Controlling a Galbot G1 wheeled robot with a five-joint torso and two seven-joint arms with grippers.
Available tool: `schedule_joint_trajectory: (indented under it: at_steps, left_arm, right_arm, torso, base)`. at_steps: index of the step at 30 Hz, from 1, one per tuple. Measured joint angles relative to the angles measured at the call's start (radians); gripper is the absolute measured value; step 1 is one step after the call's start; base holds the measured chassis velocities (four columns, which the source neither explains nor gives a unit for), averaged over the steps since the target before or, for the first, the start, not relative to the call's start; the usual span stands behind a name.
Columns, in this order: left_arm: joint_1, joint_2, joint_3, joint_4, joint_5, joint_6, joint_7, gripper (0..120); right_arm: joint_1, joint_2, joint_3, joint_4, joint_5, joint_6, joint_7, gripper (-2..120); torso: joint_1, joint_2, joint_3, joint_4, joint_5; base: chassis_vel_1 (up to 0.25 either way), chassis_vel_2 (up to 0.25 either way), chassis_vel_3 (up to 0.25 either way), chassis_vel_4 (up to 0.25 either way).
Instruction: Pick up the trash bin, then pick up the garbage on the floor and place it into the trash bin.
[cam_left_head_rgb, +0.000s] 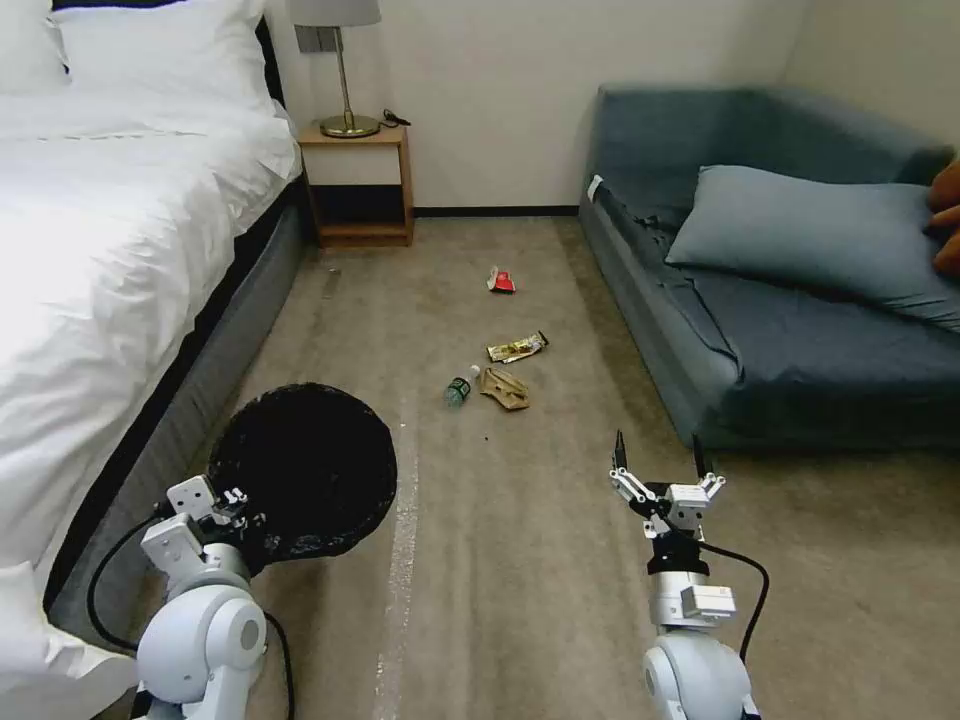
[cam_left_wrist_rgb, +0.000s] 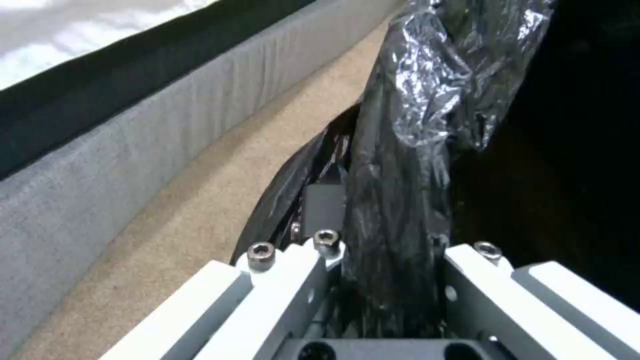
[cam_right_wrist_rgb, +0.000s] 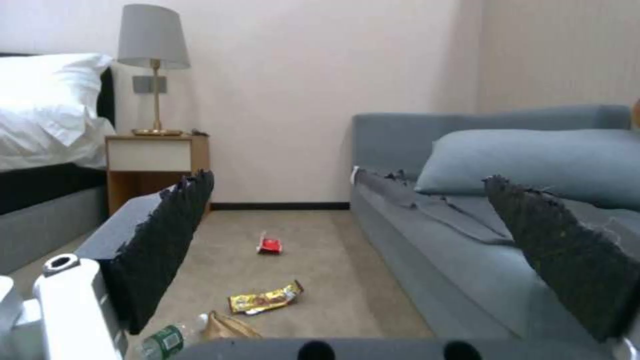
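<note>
Two end effectors share the work, and each sits where its job needs it. At about seven o'clock in the head view, the left end effector is clamped on the rim of the small round trash bin lined with crinkled black plastic; the left wrist view shows the bag-covered rim pinched between the jaws, one finger tucked on the side toward the grey upholstered bed base. Judging by its mouth tipped toward the camera, the bin hangs from that one-sided grip, beside the white-sheeted bed, open side up for dropping things in. At about five o'clock, the right end effector hovers above the beige carpet floor with its two dark fingers spread wide and nothing between them, aimed forward at the litter, probably ready to reach. Four pieces of garbage lie ahead near the picture's centre, between bed and blue-grey fabric sofa: a clear plastic bottle with a green label just beside a crumpled brown paper bag, a gold-brown snack wrapper a little beyond at twelve o'clock from them, and a red-and-white wrapper farther still toward the wooden bedside stand. None is in the bin yet.
</note>
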Motion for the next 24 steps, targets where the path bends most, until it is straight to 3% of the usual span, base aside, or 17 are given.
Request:
schedule_joint_trajectory:
  at_steps: [24]
  left_arm:
    - [0.009, -0.013, -0.004, -0.037, -0.038, -0.016, -0.003, 1]
  right_arm:
    - [0.000, -0.001, -0.001, -0.047, -0.009, 0.025, -0.044, 100]
  torso:
    - [0.000, 0.000, 0.000, 0.0000, 0.0000]
  base:
    - [-0.006, 0.006, 0.008, -0.009]
